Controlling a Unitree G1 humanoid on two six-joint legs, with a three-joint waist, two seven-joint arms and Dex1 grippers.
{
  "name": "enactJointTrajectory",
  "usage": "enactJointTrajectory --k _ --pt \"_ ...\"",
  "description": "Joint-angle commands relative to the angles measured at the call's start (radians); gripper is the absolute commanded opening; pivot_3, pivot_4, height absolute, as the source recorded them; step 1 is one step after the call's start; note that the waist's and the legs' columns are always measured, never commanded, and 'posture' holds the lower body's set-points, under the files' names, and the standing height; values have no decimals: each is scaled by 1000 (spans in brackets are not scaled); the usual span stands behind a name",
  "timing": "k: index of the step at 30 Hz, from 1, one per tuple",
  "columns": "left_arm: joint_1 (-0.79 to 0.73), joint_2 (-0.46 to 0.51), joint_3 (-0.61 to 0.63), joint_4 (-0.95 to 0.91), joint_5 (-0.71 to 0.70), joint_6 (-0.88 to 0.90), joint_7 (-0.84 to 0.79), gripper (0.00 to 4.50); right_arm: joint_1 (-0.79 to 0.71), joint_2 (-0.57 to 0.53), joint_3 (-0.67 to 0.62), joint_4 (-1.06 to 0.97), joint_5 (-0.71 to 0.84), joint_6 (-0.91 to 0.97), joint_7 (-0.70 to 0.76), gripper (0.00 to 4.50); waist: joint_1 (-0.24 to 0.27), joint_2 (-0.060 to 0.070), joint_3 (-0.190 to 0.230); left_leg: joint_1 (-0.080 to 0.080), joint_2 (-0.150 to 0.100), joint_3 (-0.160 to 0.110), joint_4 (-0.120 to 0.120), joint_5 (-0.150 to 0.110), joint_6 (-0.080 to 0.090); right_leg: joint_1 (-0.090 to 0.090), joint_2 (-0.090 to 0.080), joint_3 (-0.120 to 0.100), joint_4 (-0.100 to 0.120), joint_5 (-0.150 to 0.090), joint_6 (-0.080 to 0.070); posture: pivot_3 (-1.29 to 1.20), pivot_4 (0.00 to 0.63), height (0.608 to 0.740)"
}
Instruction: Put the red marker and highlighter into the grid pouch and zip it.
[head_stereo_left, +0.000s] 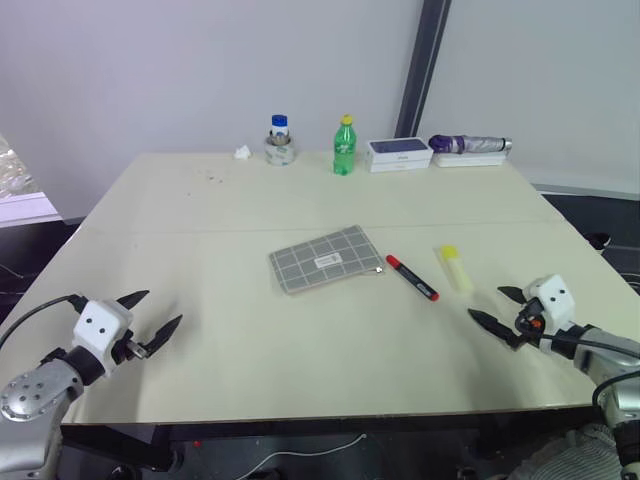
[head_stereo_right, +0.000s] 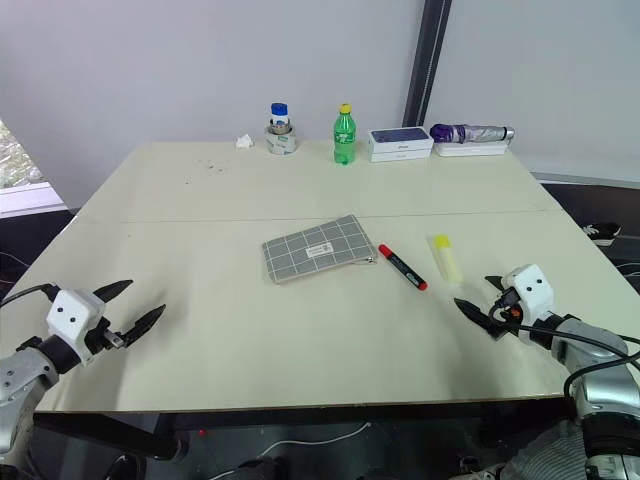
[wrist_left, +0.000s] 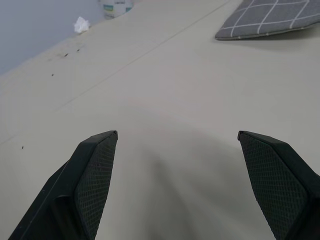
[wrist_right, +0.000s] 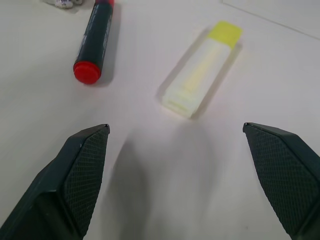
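**Inspector:** Count, starting nearest.

**Assistant:** Two grippers, both at the near edge of the table (head_stereo_left: 200, 200). The left gripper (head_stereo_left: 157, 317) hangs over bare tabletop at the near left, fingers spread wide, grasping nothing, touching nothing. The right gripper (head_stereo_left: 497, 309) is at the near right, likewise spread wide and empty, pointing toward the pens.

**Inspector:** Task items?

**Assistant:** One of each. One highlighter (head_stereo_left: 455, 267), pale yellow with its brighter cap at the far end, lies flat just beyond the right gripper, apart from its fingertips. One red marker (head_stereo_left: 411, 277) lies flat just to the left of it, not touching it. One grid pouch (head_stereo_left: 326, 258), grey with white lines and a small white label, lies flat near the table's middle, just left of the marker. Whether its zipper is done up, I cannot tell.

**Inspector:** Far edge?

**Assistant:** One scrap of white paper (head_stereo_left: 242, 152), one jar (head_stereo_left: 279, 138) with a blue lid, one green bottle (head_stereo_left: 344, 146) standing upright, one white box (head_stereo_left: 399, 153), one folded purple umbrella (head_stereo_left: 468, 146), ranged left to right.
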Motion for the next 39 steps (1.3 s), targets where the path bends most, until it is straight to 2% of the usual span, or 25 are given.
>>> enactJointTrajectory --k 1,8,9,11,18,24,28,31,39 --pt "-15 4 -1 -7 10 -48 6 4060 -27 1 -23 -89 28 27 -14 4445 0 0 0 0 0 0 0 0 0 0 0 0 0 0 0 0 150 740" --pt "-32 6 -14 22 39 -102 13 4060 -30 20 -13 -131 26 56 -21 4445 1 0 0 0 0 0 0 0 0 0 0 0 0 0 0 0 150 740" --pt "-36 8 -18 27 50 -118 17 4060 -27 23 -9 -142 28 59 -16 4214 1 0 0 0 0 0 0 0 0 0 0 0 0 0 0 0 150 740" --pt "-45 11 -24 38 61 -138 21 4060 -27 29 -4 -159 29 63 -12 3639 0 0 0 0 0 0 0 0 0 0 0 0 0 0 0 0 150 740" --pt "-251 -5 -148 205 218 -280 92 4060 -242 191 130 -135 -45 47 -97 18 -4 0 0 1 1 0 1 1 -1 -1 2 0 2 1 -1 0 150 740" --pt "-438 -33 -254 418 276 -384 91 4060 -421 316 257 96 -181 -70 -165 18 2 0 0 -3 0 1 0 1 -1 -5 2 0 2 1 -1 0 150 740" --pt "-541 -40 -333 557 350 -510 98 4060 -544 386 305 284 -284 -124 -306 18 0 0 0 -12 0 1 3 4 -6 -13 2 0 6 1 -1 0 150 740" --pt "-598 -49 -393 635 400 -600 103 4060 -616 427 319 400 -328 -164 -385 18 -2 0 0 -12 -2 2 2 5 -9 -15 2 1 7 1 -1 0 150 740" --pt "-704 -51 -533 773 566 -795 166 4060 -685 453 331 536 -374 -234 -436 18 -3 0 0 -12 -1 4 1 6 -9 -17 2 2 7 1 -1 0 150 740"
